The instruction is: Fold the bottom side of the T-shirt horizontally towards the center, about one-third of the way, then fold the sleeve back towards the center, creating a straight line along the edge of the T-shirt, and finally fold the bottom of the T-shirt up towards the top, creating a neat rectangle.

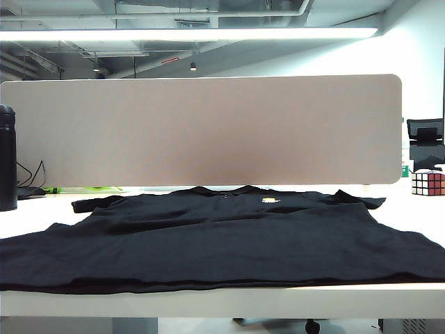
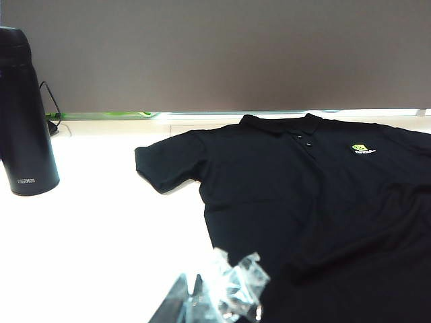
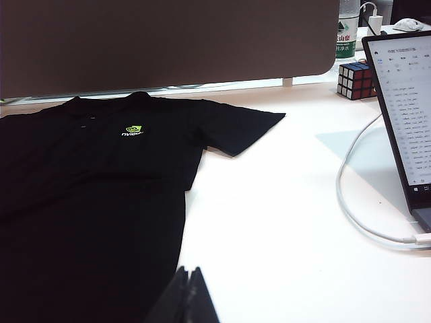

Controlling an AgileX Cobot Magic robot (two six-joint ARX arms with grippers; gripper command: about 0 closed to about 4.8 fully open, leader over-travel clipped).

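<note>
The T-shirt [image 1: 229, 240] lies flat and unfolded across the middle of the white table [image 1: 208, 300], collar toward the far edge, the bottom of the T-shirt [image 1: 208, 284] along the near edge; its chest logo [image 3: 133, 130] reads "NVIDIA". A black bottle [image 2: 23, 114] marked "THERMOS" stands capped near the far left corner. A Rubik's cube [image 3: 355, 79] and an open laptop [image 3: 404, 114] sit toward the right edge. The left gripper [image 2: 195, 303] and the right gripper [image 3: 190, 296] hang over the near edge, jaws clenched, empty.
</note>
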